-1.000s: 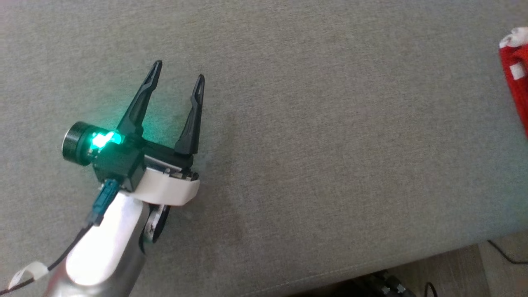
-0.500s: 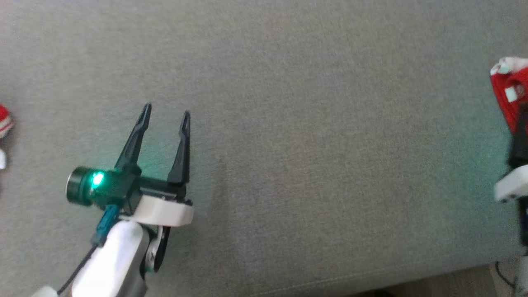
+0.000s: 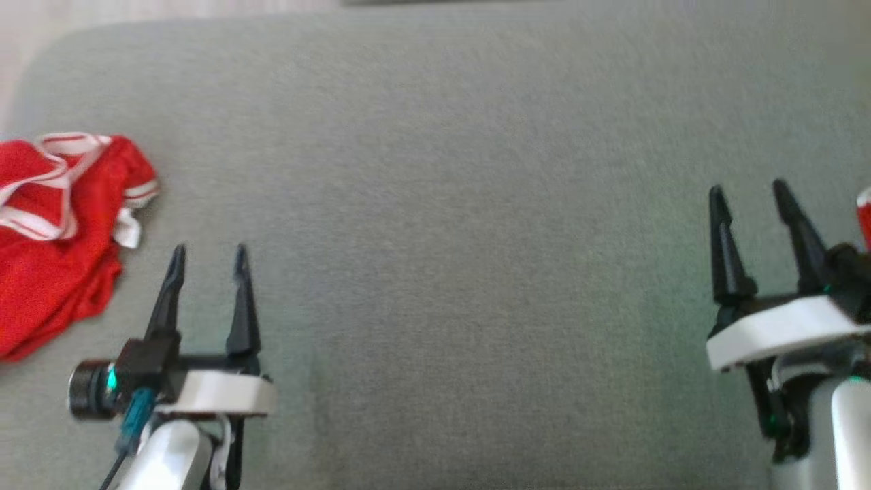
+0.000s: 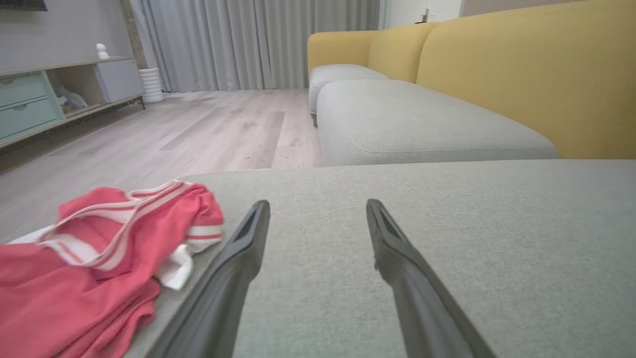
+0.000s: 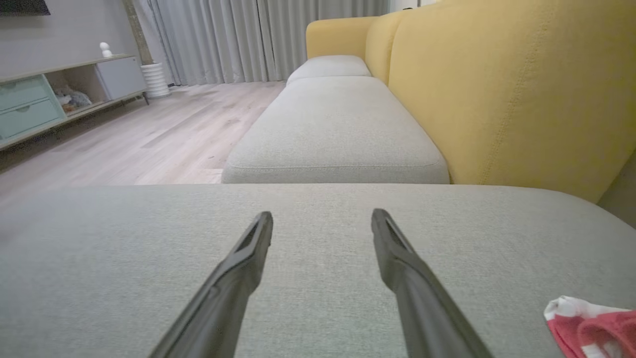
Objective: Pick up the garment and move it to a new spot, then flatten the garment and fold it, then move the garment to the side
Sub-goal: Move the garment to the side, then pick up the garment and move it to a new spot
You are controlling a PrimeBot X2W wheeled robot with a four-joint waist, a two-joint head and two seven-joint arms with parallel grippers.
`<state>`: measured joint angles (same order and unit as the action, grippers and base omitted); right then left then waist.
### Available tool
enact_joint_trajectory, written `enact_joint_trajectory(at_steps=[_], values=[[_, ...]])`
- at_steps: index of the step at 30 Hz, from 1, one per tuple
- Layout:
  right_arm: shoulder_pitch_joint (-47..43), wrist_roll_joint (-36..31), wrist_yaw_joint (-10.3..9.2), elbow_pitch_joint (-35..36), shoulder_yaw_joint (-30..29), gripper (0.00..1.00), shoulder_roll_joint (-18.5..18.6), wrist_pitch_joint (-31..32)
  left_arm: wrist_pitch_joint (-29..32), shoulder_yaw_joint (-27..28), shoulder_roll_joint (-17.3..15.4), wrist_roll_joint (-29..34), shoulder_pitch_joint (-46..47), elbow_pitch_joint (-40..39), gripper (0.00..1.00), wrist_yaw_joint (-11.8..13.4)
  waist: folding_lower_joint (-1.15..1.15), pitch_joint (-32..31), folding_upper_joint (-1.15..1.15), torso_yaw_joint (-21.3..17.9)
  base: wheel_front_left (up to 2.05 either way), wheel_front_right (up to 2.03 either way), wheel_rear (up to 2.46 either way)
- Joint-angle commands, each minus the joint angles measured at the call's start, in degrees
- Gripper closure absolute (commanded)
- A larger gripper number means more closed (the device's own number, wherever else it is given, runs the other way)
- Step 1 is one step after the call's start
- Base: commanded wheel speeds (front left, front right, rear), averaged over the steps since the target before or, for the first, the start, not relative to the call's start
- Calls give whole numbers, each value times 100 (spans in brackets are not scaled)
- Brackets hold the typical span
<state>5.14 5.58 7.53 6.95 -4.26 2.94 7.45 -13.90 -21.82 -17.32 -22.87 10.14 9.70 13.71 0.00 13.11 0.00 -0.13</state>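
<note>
The left claw and right claw hover over the grey cushion, both with fingers apart and empty. A crumpled red garment lies at the cushion's left end, just beside the left claw. The left wrist view brings out its white-striped trim. The right wrist view catches a red-and-white cloth to that claw's right.

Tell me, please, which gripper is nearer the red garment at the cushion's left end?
Left. The left gripper sits just right of the garment, not touching; the right gripper is far across.
</note>
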Motion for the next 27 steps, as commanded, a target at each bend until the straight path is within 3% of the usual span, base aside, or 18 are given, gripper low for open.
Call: enact_joint_trajectory(at_steps=[1, 13, 27], values=[[-94, 46, -4, 251, 141, 0, 13, -63, -70, 290, -161, -32, 29, -140, 0, 54, 0, -261, 0, 213, 0, 0, 0], [-1033, 427, -4, 788, 347, 0, -5, -124, 172, 329, -411, -69, -701, -493, 0, 290, 0, -861, 0, 96, 0, 0, 0], [-1611, 680, -4, 804, 481, 0, -6, -113, 590, 135, -497, -76, -1178, -835, 0, 462, 0, -1291, 0, 2, 0, 0, 0]])
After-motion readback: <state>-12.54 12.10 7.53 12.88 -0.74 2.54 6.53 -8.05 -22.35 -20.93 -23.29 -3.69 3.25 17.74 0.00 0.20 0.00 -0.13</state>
